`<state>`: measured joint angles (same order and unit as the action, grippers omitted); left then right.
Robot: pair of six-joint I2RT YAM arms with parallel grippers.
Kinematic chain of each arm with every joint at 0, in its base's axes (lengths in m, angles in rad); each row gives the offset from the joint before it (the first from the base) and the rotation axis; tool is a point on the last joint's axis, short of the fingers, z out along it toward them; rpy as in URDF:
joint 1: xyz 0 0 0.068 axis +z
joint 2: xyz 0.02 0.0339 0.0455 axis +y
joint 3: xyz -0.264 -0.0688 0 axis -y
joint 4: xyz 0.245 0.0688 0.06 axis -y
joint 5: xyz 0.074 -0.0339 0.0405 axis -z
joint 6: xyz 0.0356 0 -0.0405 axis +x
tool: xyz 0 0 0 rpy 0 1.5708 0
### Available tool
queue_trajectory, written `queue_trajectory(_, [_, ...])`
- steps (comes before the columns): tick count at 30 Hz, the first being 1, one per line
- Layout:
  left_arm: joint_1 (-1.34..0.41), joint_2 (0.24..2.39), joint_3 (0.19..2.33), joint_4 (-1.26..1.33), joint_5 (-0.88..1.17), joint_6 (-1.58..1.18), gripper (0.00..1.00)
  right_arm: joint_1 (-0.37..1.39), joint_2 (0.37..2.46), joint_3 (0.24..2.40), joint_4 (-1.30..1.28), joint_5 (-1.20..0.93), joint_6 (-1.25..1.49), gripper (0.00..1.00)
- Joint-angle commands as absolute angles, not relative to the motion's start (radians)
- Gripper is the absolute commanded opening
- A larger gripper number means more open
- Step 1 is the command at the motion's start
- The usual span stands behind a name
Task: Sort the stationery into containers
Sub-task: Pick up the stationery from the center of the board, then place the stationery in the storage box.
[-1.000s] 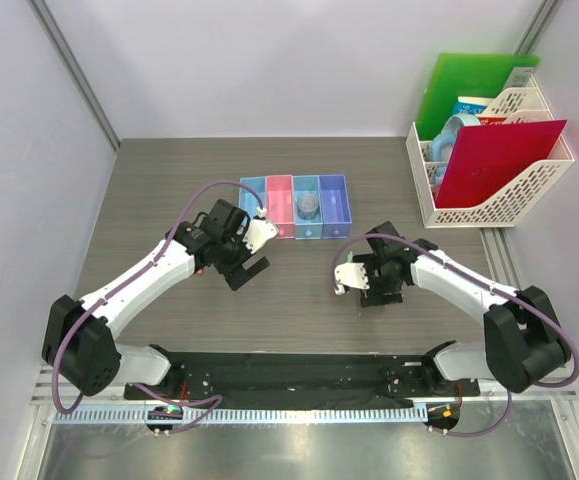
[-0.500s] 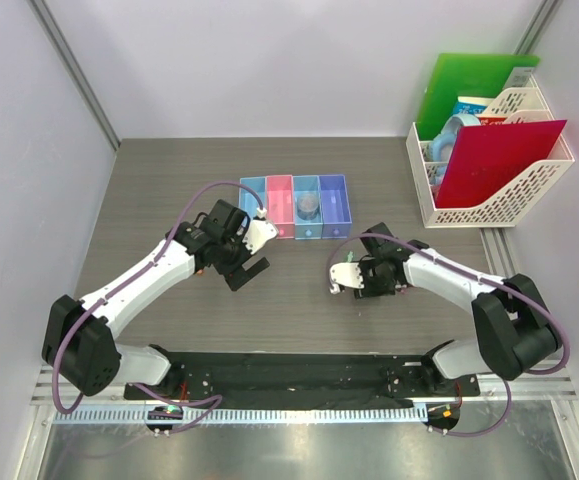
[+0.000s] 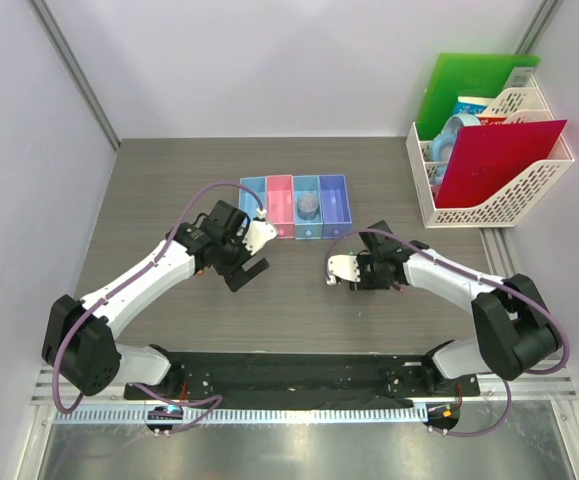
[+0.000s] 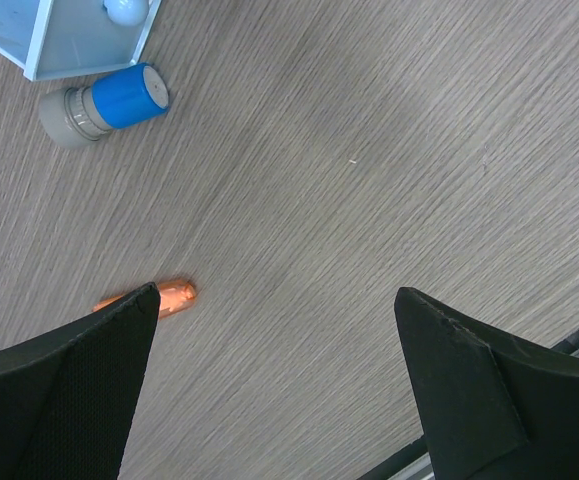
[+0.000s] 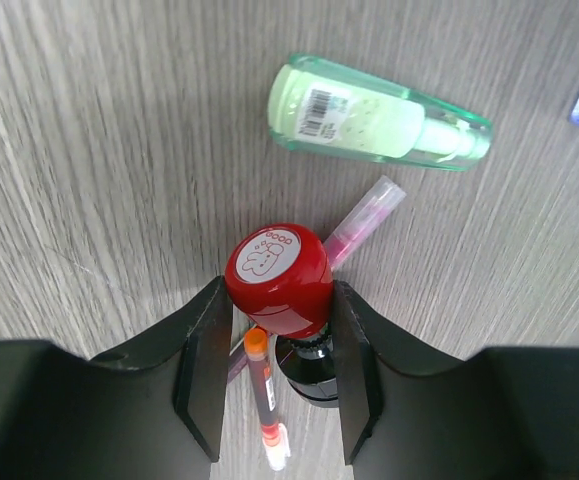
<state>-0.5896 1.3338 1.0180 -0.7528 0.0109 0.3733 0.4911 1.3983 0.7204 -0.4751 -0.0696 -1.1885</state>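
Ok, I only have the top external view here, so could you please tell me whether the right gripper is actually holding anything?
Observer: Yes, the right gripper is shut on a red-capped stamp, with one finger against each side of the cap.
Operator: Thank you. Is anything lying underneath it?
Observer: A pink pen lies on the table, passing under the stamp, with its end towards the green piece.
Operator: And the left gripper, please?
Observer: The left gripper is open and empty, with an orange piece on the table beside one finger.
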Motion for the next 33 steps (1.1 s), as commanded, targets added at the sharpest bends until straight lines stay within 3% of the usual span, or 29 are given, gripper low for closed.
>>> queue_trajectory(1, [-0.591,1.319,1.020,-0.756,0.021,0.364,1.00,0.497,1.344,0.787,-0.423,-0.100,-1.115,0.01])
queue_trajectory(14, [-0.586,1.302,0.986,-0.742,0.049,0.388,1.00,0.488,1.333,0.943,-0.310,-0.227,-0.841,0.01])
queue_trajectory(18, [-0.562,1.307,0.982,-0.738,0.080,0.402,1.00,0.462,1.356,0.994,-0.145,-0.308,-0.694,0.01])
queue_trajectory(27, [-0.496,1.275,0.986,-0.795,0.169,0.446,1.00,0.353,1.594,1.120,0.300,-0.397,-0.296,0.01])
queue_trajectory(33, [-0.399,1.167,0.985,-0.844,0.276,0.469,1.00,0.313,1.761,1.250,0.370,-0.431,-0.226,0.01])
